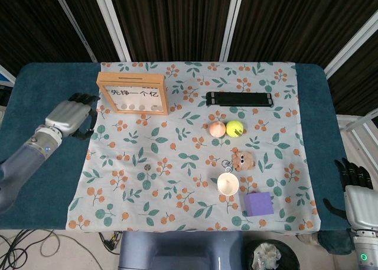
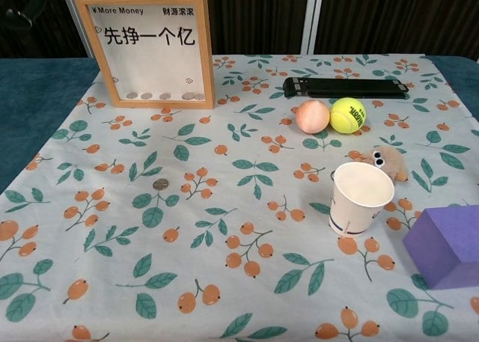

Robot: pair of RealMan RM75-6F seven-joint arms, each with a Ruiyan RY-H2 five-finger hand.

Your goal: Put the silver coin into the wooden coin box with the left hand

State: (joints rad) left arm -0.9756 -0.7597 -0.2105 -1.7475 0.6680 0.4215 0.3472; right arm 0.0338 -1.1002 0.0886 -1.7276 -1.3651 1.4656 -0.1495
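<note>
The silver coin [image 1: 146,163] [image 2: 160,184] lies flat on the floral cloth, left of centre, with nothing touching it. The wooden coin box [image 1: 132,93] [image 2: 146,46] stands upright at the back left, with several coins resting along its bottom. My left hand [image 1: 69,117] hovers over the blue table edge just left of the box, far from the coin. Its fingers are loosely curved and hold another small coin. It is almost out of the chest view. My right hand [image 1: 354,187] stays at the lower right beyond the cloth, fingers apart and empty.
A black bar [image 1: 239,97] [image 2: 346,87] lies at the back. A peach [image 1: 217,129] [image 2: 312,117] and a tennis ball [image 1: 234,127] [image 2: 348,114] sit mid-table. A plush toy [image 1: 241,159], a paper cup [image 1: 228,184] [image 2: 361,198] and a purple block [image 1: 258,204] [image 2: 447,245] stand at the front right.
</note>
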